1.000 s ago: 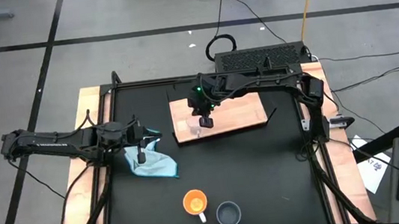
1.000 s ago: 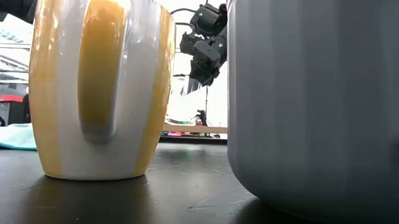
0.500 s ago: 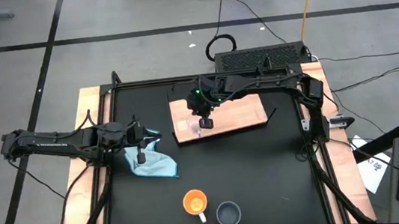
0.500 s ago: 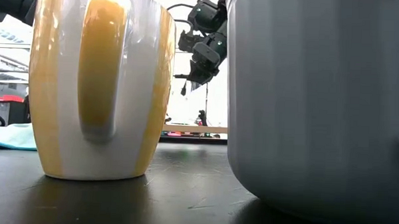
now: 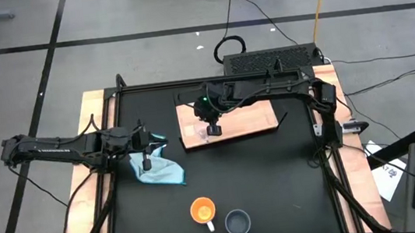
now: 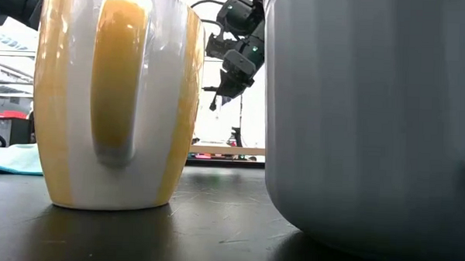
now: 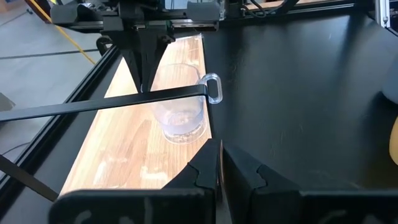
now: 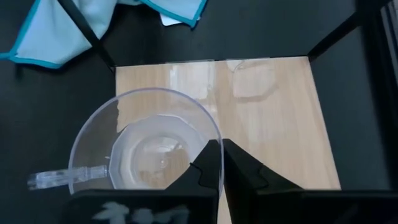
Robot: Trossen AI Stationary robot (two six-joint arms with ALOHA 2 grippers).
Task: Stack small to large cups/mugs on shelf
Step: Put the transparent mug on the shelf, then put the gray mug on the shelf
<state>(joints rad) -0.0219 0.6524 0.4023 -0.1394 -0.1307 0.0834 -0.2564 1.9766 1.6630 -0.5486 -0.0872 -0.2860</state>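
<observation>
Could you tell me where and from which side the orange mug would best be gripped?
Probably from straight above, pinching the rim wall of the orange mug on its left side. It stands upright with its mouth open, and its white handle points front-right, where the grey-blue mug crowds it.

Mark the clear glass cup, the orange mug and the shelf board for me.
clear glass cup (image 8: 149, 155), right wrist view, on its inner base.
orange mug (image 5: 202, 210), high view, on its orange inside.
shelf board (image 5: 250, 115), high view, on bare wood right of the gripper.

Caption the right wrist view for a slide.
Right claw, shut, above the glass cup on the shelf, cloth beyond.
</observation>
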